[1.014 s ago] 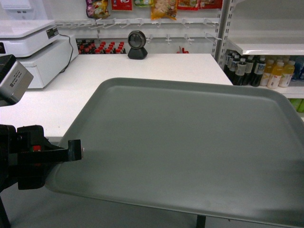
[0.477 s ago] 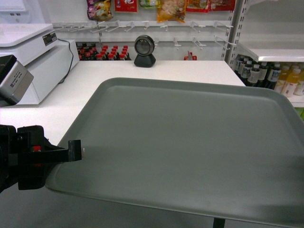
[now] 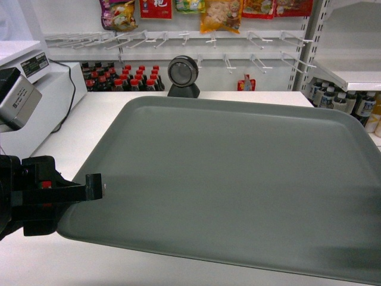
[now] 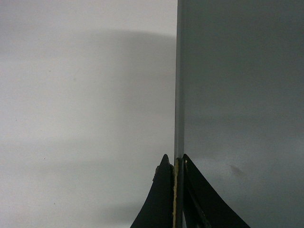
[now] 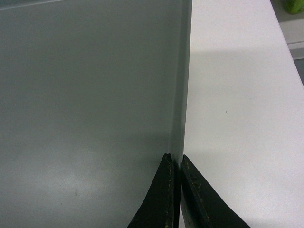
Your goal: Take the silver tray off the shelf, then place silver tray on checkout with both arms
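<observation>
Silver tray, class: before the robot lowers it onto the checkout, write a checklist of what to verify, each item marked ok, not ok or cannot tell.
1. Left gripper pinches the rim of the silver tray: ok.
2. Right gripper pinches the opposite rim: ok.
3. Tray is over the checkout: ok.
4. Tray carries no load: ok.
5. Scanner stands beyond the tray's far edge: ok.
6. Counter beneath the tray is free of objects: cannot tell.

silver tray (image 3: 226,185) | grey-green, flat, empty | held level above checkout (image 3: 77,131) | rim pinched both sides
</observation>
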